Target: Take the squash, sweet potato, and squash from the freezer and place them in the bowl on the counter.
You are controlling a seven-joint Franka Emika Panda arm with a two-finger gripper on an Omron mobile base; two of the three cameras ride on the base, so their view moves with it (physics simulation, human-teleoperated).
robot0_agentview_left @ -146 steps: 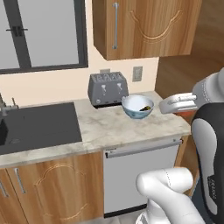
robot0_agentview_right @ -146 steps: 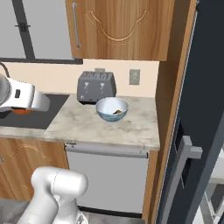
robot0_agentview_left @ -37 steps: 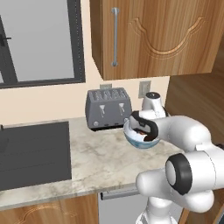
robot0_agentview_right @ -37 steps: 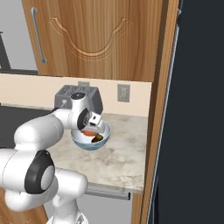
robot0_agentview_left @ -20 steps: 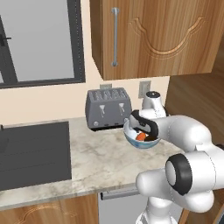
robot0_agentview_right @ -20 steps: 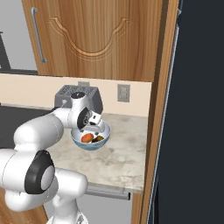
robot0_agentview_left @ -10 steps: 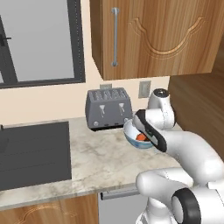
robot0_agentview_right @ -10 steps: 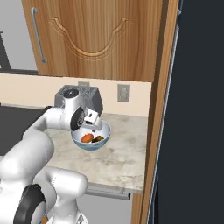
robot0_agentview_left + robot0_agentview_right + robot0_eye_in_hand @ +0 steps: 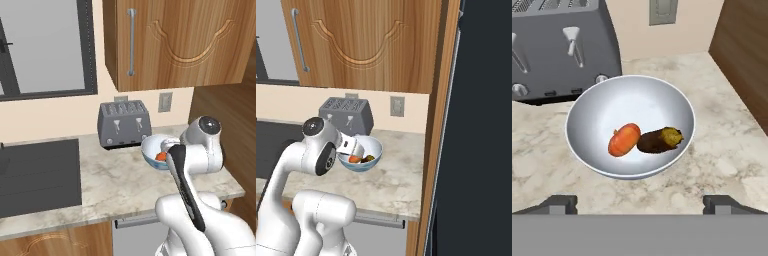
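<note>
The bowl (image 9: 637, 97) stands on the counter (image 9: 722, 145) in front of the toaster. Inside it lie an orange squash (image 9: 624, 140) and, touching its right side, a dark brown sweet potato (image 9: 659, 140). My gripper (image 9: 640, 206) hangs open just above the bowl's near rim, its fingertips (image 9: 559, 204) far apart with nothing between them. From the left base view the bowl (image 9: 149, 144) and the squash (image 9: 161, 156) peek out beside my arm. In the right base view my hand sits against the bowl (image 9: 374, 146). The freezer (image 9: 481, 125) is the dark panel at the right.
A grey toaster (image 9: 124, 124) stands against the wall behind the bowl, under a wooden cupboard (image 9: 175, 40). A dark sink (image 9: 35, 170) lies to the left on the counter (image 9: 115, 175). A brown wooden panel (image 9: 438, 125) borders the counter's right end.
The base has driven closer to the counter's right end. The orange squash was let go into the bowl beside the sweet potato, and my hand still hangs at the bowl's near rim.
</note>
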